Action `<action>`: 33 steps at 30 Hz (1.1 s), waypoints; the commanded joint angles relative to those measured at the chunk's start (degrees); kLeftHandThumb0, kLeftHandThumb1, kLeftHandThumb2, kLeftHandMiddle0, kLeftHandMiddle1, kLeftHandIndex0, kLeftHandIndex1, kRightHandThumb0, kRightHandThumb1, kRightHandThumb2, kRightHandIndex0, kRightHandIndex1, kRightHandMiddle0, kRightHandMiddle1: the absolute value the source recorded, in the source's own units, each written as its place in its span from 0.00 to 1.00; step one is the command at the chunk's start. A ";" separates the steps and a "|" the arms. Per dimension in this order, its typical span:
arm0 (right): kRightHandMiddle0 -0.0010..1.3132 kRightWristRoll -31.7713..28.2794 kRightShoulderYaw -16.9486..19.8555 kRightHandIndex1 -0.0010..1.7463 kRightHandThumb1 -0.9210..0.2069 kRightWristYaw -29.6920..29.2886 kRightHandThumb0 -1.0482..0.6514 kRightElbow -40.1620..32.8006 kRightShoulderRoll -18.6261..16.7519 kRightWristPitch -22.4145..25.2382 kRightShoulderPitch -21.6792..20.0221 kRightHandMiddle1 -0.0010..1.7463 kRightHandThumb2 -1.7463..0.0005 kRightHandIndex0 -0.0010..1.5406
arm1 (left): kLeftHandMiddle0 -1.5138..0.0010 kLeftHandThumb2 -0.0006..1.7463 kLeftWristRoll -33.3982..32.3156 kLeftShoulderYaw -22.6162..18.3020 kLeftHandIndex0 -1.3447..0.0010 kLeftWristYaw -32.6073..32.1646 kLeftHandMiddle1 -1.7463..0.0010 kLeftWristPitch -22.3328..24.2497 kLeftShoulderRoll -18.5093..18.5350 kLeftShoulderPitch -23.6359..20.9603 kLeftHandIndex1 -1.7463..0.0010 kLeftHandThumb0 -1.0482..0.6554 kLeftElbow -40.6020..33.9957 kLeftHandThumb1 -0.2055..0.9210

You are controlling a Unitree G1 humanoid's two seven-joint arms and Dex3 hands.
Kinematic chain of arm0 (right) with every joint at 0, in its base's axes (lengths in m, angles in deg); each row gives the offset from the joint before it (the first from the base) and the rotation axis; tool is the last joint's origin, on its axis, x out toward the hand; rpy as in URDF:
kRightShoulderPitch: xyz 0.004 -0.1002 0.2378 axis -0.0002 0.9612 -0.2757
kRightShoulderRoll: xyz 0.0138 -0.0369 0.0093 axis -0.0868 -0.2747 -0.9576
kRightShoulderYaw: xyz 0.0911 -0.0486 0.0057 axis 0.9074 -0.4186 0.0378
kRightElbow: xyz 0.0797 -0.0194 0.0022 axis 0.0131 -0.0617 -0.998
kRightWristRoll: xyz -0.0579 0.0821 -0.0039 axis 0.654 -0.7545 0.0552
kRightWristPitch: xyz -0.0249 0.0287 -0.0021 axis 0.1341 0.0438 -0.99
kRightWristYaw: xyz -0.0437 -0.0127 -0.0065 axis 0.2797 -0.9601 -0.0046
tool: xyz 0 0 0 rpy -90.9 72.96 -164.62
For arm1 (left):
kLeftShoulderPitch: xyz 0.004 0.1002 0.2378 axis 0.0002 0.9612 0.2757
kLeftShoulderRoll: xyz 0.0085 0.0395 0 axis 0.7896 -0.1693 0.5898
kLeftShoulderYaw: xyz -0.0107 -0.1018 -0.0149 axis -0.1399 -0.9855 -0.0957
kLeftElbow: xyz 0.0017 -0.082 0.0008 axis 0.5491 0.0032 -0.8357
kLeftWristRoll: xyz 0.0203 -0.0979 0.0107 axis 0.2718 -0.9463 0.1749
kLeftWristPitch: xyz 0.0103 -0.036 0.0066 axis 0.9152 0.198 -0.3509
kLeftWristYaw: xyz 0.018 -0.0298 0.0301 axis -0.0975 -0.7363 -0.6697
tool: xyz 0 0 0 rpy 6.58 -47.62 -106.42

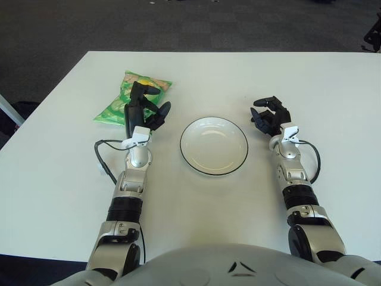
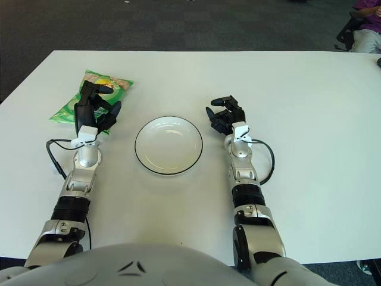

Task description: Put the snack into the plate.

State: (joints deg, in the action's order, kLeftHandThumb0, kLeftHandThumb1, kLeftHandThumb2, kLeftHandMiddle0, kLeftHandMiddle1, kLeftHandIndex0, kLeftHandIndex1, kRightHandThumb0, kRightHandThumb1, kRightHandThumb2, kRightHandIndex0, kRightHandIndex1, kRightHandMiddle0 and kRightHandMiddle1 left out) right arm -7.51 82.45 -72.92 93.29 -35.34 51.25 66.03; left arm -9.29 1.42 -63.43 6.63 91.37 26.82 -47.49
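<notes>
Nearest us, our left hand (image 1: pixel 144 110) hovers over the green snack bag (image 1: pixel 119 101), fingers mostly closed, gripping nothing yet. We should close on its near edge, then lift toward the plate (image 1: pixel 214 145). Our right hand (image 1: pixel 271 117) rests beside the plate, loosely curled, empty.

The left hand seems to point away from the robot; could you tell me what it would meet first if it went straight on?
The green snack bag: the left hand already overlaps its near edge, though actual contact is unclear. The white plate lies off to its right.
</notes>
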 commanded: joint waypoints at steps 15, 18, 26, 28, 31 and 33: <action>0.37 0.23 0.06 0.78 0.16 -0.11 0.61 0.03 0.13 0.35 -0.41 0.72 0.72 0.43 | 0.54 0.15 26.49 8.74 0.65 -19.57 0.08 -0.96 19.85 -3.39 0.16 0.40 4.90 1.00; 0.37 0.09 0.16 0.78 0.16 0.09 0.61 -0.10 0.33 0.44 -0.35 0.72 0.72 0.44 | 0.55 0.14 28.10 9.13 0.63 -18.05 0.10 2.31 21.57 -2.31 0.18 0.40 2.72 1.00; 0.37 -0.33 0.54 0.78 0.16 0.83 0.61 0.00 0.91 0.55 -0.37 0.72 0.72 0.44 | 0.59 0.11 33.78 9.65 0.68 -17.10 0.27 9.73 27.38 -0.75 0.22 0.60 1.59 1.00; 0.37 -0.49 0.67 0.78 0.16 1.09 0.61 0.10 1.11 0.57 -0.41 0.72 0.72 0.44 | 0.60 0.12 34.72 10.40 0.65 -17.66 0.45 9.57 29.42 -0.74 0.21 0.50 2.44 1.00; 0.38 -0.65 0.77 0.78 0.17 1.42 0.61 0.17 1.34 0.64 -0.45 0.72 0.72 0.44 | 0.61 0.09 35.56 11.93 0.64 -17.39 0.68 7.31 33.36 -0.98 0.34 0.40 3.52 0.99; 0.38 -0.74 0.85 0.78 0.17 1.63 0.61 0.20 1.47 0.68 -0.48 0.72 0.72 0.44 | 0.60 0.06 35.83 12.94 0.63 -16.79 0.79 6.29 35.21 -1.22 0.52 0.35 3.71 1.00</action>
State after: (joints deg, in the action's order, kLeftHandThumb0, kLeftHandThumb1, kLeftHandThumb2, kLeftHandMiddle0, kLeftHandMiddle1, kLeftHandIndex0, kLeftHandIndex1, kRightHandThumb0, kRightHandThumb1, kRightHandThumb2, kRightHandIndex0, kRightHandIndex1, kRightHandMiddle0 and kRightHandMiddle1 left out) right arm -7.88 82.82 -71.64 93.29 -34.40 51.49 66.03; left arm 25.20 12.70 -80.64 14.52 123.21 25.56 -44.38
